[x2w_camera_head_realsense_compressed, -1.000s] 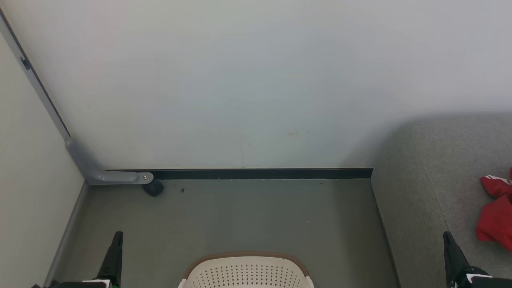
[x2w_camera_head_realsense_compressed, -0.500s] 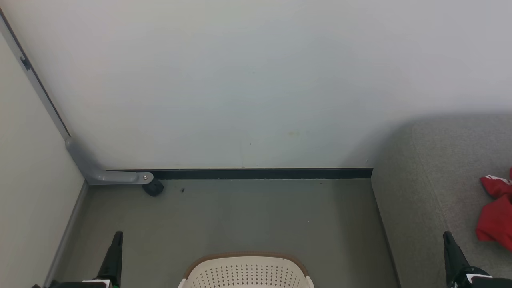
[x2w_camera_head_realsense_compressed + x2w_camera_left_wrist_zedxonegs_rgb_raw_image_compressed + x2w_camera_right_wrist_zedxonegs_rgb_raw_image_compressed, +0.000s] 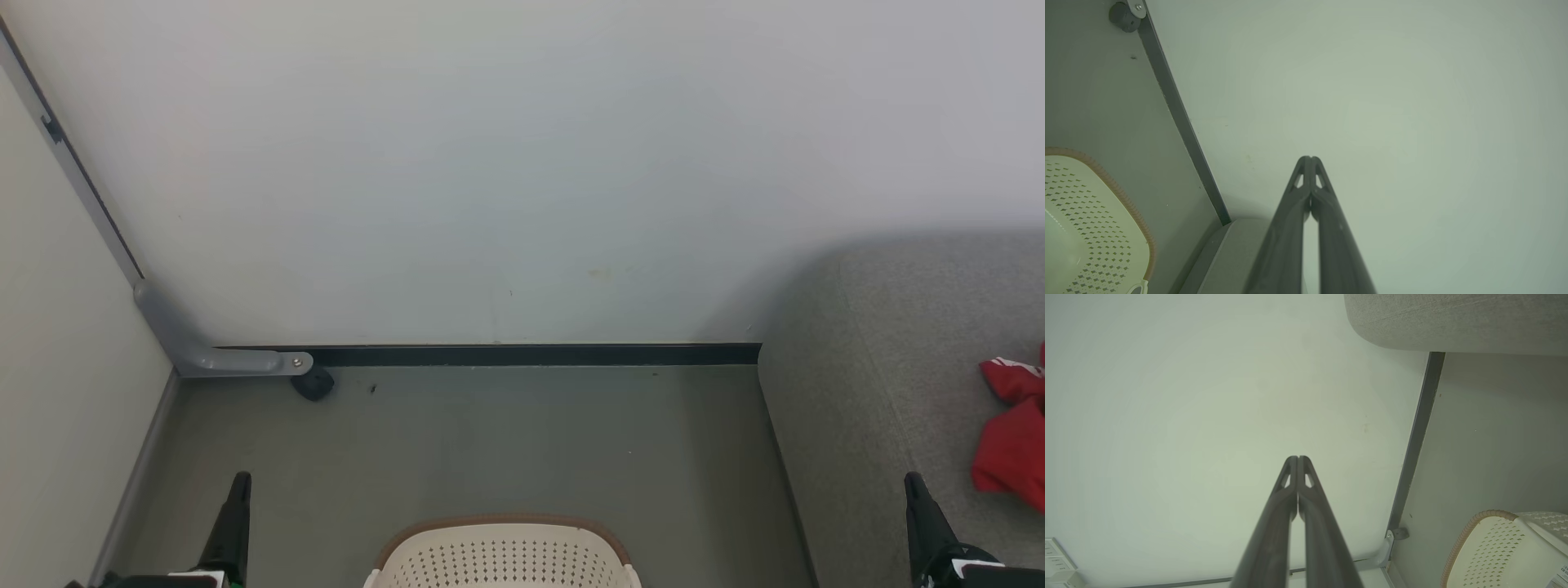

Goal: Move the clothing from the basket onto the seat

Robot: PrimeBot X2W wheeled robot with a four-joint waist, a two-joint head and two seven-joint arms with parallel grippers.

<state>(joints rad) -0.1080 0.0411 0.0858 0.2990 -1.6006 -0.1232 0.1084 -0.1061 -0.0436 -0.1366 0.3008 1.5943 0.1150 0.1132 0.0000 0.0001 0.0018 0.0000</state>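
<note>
— Where is the clothing (image 3: 1012,433) seen?
— It is laid on the seat (image 3: 882,367), far right; the basket (image 3: 502,555) is set near. The left gripper (image 3: 1309,158) and right gripper (image 3: 1298,458) are pressed together

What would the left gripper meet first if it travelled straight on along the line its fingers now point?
Most likely the pale wall: in the left wrist view the shut left gripper aims at it, clear of the dark skirting, with nothing between. How far off is unclear.
</note>
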